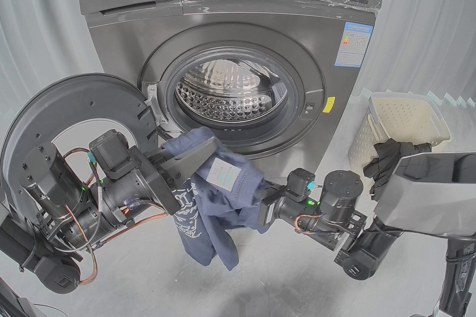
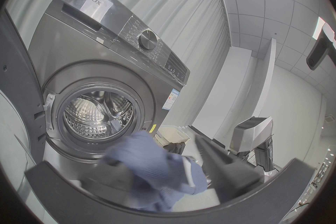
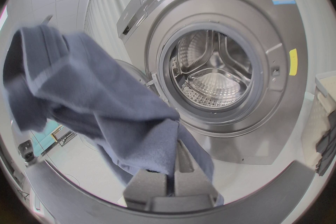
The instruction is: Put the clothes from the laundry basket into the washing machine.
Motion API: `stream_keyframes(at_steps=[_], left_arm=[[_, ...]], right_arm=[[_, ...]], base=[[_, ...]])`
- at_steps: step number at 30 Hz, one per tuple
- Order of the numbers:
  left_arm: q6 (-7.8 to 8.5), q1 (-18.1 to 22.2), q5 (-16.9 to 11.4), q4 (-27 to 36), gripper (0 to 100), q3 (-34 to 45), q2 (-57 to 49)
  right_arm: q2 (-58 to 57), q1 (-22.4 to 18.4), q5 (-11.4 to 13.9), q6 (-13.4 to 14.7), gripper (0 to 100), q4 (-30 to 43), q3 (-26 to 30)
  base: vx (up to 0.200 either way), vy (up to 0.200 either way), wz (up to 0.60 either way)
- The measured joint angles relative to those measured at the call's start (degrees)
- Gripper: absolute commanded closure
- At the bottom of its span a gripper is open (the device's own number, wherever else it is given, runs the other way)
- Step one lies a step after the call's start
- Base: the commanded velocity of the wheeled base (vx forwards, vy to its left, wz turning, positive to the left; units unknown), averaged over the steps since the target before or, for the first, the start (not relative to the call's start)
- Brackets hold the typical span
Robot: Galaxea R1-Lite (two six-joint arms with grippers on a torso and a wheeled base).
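Washing machine [image 1: 124, 43] faces the robot, round door [image 1: 74, 100] swung fully open to the robot's left, steel drum [image 1: 223, 85] visible through the opening.

Blue garment [image 1: 223, 184]: off the floor [image 1: 148, 283], hanging in front of the machine just below the drum opening, outside the drum. White label patch faces up. Held up between both arms.

Left hand [image 2: 154, 158]: fingers partly open. The upper part of the garment is draped over one finger [image 2: 112, 172]; the other finger [image 2: 224, 165] stands apart from it with no cloth on it. Head view puts this hand at the garment's top, near the lower lip of the opening.

Right hand [image 3: 174, 165]: fingers pressed together, pinching a fold of the blue garment between them. It sits lower than the left hand and on the garment's right side.

Laundry basket [image 1: 364, 134]: cream, perforated, standing on the floor to the right of the machine. Dark garment [image 1: 389, 159] hangs over its near rim, partly out of the basket
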Motion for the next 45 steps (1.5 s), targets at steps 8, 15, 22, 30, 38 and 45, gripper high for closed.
stream_keyframes(at_steps=[8, 15, 22, 30, 38, 45], left_arm=[[-1.34, 1.24, 0.37, 0.13, 0, 0.63, 1.52], [-1.29, 2.15, 0.50, 0.13, 0, 2.32, 4.80], [-1.07, 2.34, 0.61, 0.05, 0, 3.69, 8.47], [-0.63, 2.29, 0.61, 0.00, 0, 4.41, 13.13], [3.67, 1.88, 0.59, -0.09, 0, 3.84, 19.85], [5.69, 0.27, 0.59, -0.17, 0, 5.16, 21.86]], right_arm=[[-10.92, -1.49, -0.46, 0.09, 100, -0.27, 7.94], [-19.03, -1.85, -0.40, 0.33, 100, -0.35, 11.45], [-24.91, -1.95, -0.54, 0.41, 100, -0.30, 13.29], [-28.17, -1.95, -0.79, 0.38, 100, -0.07, 13.26], [-27.93, -1.93, -6.12, 0.38, 100, 0.46, 11.50], [-25.56, -1.93, -10.28, 0.38, 100, 0.85, 8.81]], base=[[0.000, 0.000, 0.00], [0.000, 0.000, 0.00], [0.000, 0.000, 0.00], [0.000, 0.000, 0.00], [0.000, 0.000, 0.00], [0.000, 0.000, 0.00]])
